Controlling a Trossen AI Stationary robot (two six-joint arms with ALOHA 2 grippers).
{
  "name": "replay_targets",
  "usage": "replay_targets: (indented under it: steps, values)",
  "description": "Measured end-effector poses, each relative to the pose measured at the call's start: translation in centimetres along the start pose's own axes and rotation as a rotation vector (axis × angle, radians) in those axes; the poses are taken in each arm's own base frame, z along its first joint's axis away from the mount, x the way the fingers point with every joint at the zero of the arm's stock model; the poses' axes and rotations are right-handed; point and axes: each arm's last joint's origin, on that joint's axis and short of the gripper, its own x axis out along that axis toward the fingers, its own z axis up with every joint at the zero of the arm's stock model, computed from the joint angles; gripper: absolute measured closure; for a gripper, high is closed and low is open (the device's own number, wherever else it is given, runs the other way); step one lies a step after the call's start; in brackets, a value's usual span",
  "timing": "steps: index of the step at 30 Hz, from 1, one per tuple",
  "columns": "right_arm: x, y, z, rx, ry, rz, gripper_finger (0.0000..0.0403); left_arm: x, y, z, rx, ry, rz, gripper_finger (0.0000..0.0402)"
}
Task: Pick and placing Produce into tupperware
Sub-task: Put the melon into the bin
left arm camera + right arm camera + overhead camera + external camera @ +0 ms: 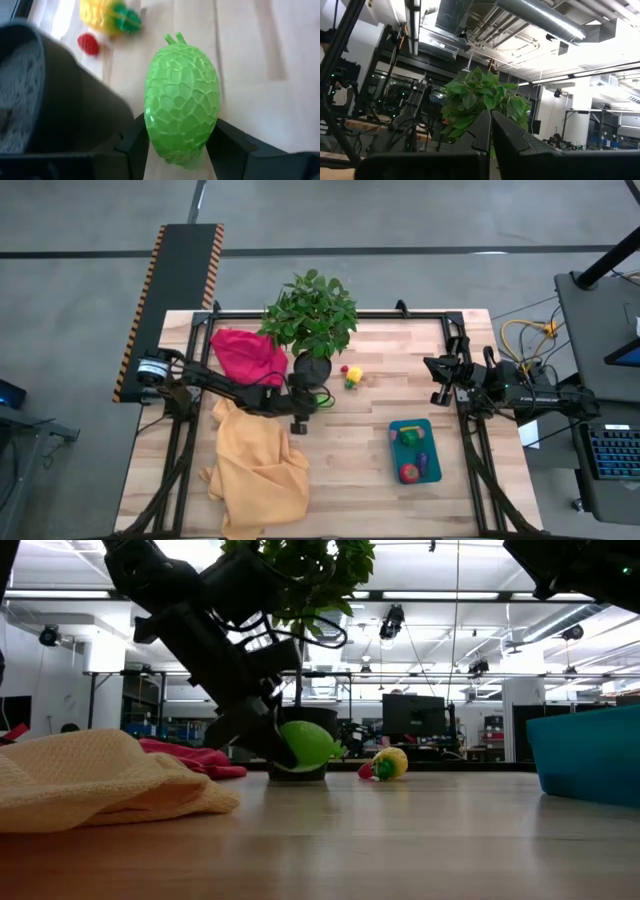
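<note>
My left gripper [312,399] is shut on a green bumpy toy fruit [182,100] beside the dark pot of the leafy plant [312,368]; the fruit also shows in the low view [308,743]. A yellow toy fruit [353,376] and a small red one [344,368] lie on the table just right of the pot. The teal tupperware [432,432] stands at the near right and holds green, purple and red pieces. My right gripper [437,380] is shut and empty at the table's right edge. My left gripper pinches the green fruit's two sides at its blunt rear end [150,142] between its two fingers [131,146]. The fingers slant down from the table's left. The fruit sticks out past the fingertips, stem end forward, and hangs just clear of the table.
A red cloth [245,355] lies at the far left and a yellow cloth [255,465] at the near left. The potted plant's leaves [312,312] spread over the far middle. Bare wood lies between the pot and the tupperware.
</note>
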Motion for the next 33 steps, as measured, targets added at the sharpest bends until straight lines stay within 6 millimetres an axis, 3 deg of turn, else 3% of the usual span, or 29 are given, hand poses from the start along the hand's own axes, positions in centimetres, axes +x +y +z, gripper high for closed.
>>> replay_targets:
  steps: [20,33]
  values:
    - [0.0,-0.3,0.3,-0.068,-0.009,-0.068,0.0394,-1.7,-0.2,7.8,0.029,-0.262,-0.102,0.0247]
    - [-0.1,-0.6,0.3,-0.088,0.018,-0.165,0.0394,1.7,-1.2,14.4,0.159,-0.409,-0.158,0.0247]
